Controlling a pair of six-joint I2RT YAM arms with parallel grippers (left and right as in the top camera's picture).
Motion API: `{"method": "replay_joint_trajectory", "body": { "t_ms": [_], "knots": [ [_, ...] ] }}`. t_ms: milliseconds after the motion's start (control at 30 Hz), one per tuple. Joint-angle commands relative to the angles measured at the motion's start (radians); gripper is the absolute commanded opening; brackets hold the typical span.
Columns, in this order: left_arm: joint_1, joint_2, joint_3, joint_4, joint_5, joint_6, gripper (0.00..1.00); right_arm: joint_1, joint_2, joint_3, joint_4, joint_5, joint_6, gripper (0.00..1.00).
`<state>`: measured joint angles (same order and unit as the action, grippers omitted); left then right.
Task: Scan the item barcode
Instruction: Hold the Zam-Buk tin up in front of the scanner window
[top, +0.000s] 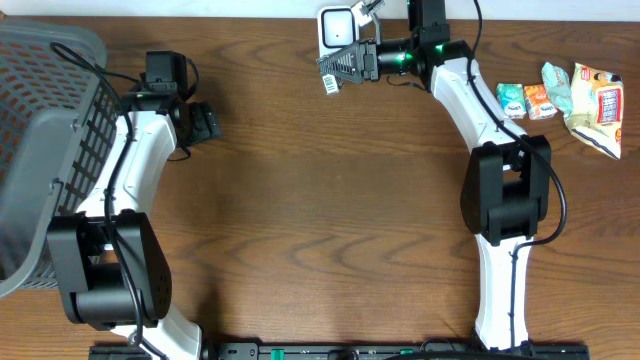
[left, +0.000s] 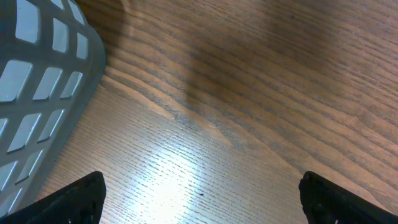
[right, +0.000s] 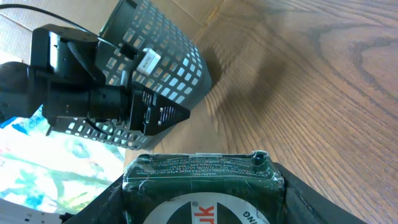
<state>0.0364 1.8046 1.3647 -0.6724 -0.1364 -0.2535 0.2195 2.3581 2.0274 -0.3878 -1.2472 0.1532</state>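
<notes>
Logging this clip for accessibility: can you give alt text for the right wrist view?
The right gripper holds a dark green wrapped packet with white print, filling the bottom of the frame. Beyond it are the brown wooden table, a grey mesh basket and the black left arm.

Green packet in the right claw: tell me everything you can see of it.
The green packet is a dark green block sealed in glossy, crinkled plastic film. White fine print runs along its upper edge; below, a white round label bears red letters, cut off by the frame. The right claw clamps it between two dark fingers, one on each side. Overhead, it is held near the far edge of the wooden table, close beside a white boxy device; contact there is unclear.
</notes>
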Motion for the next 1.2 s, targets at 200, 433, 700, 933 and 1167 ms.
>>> {"method": "replay_joint_trajectory", "body": {
  "t_ms": [200, 433, 700, 933, 1167],
  "knots": [
    [0.0, 0.0, -0.006, 0.0, -0.005, 0.013, 0.98, 0.005, 0.003, 0.017, 0.002, -0.008, 0.008, 0.55],
    [0.0, 0.0, -0.006, 0.0, -0.005, 0.013, 0.98, 0.005, 0.003, 0.017, 0.002, -0.008, -0.006, 0.55],
    [0.0, 0.0, -0.006, 0.0, -0.005, 0.013, 0.98, 0.004, 0.003, 0.017, -0.001, 0.019, -0.02, 0.54],
    [0.0, 0.0, -0.006, 0.0, -0.005, 0.013, 0.97, 0.004, 0.003, 0.017, -0.014, 0.047, -0.02, 0.54],
    [0.0, 0.0, -0.006, 0.0, -0.005, 0.013, 0.98, 0.004, 0.003, 0.017, -0.155, 0.079, -0.126, 0.53]
  ]
}}
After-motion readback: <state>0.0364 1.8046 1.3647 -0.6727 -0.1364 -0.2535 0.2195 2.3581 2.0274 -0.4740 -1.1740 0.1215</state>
